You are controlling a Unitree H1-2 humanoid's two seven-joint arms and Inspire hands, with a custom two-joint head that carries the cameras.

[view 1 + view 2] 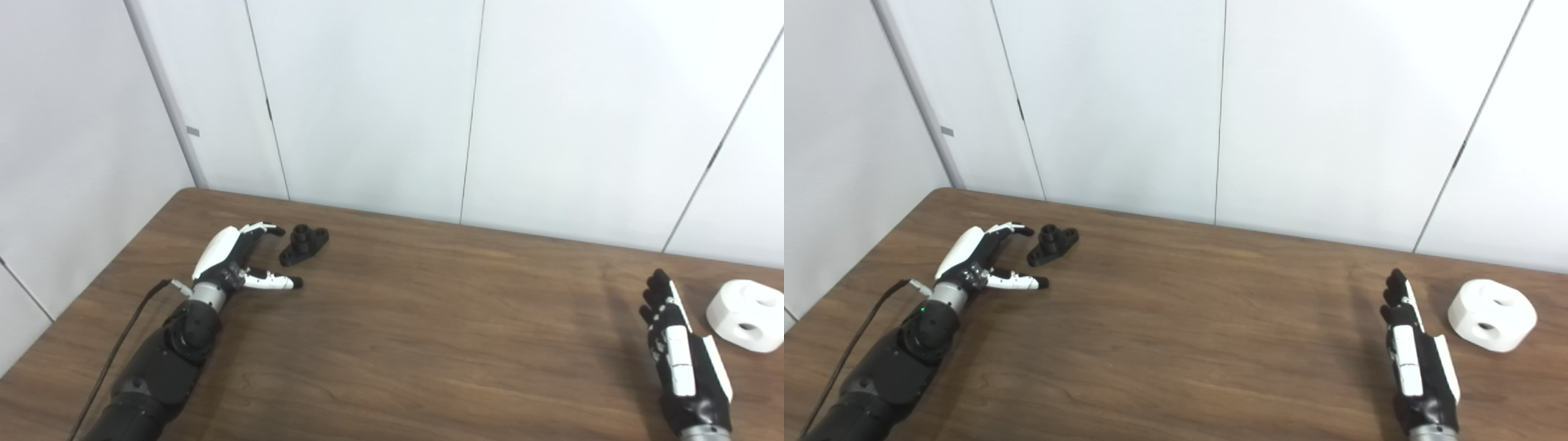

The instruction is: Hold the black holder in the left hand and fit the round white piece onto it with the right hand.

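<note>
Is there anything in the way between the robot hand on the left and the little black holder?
No. Only bare brown wooden table shows between the open left robot hand and the small black plastic holder, which lies just beyond its fingertips, untouched.

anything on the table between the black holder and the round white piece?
Nothing but bare wooden table between the black holder and the round white piece, apart from the right hand, open, just left of the white piece. Both eye views show this.
</note>
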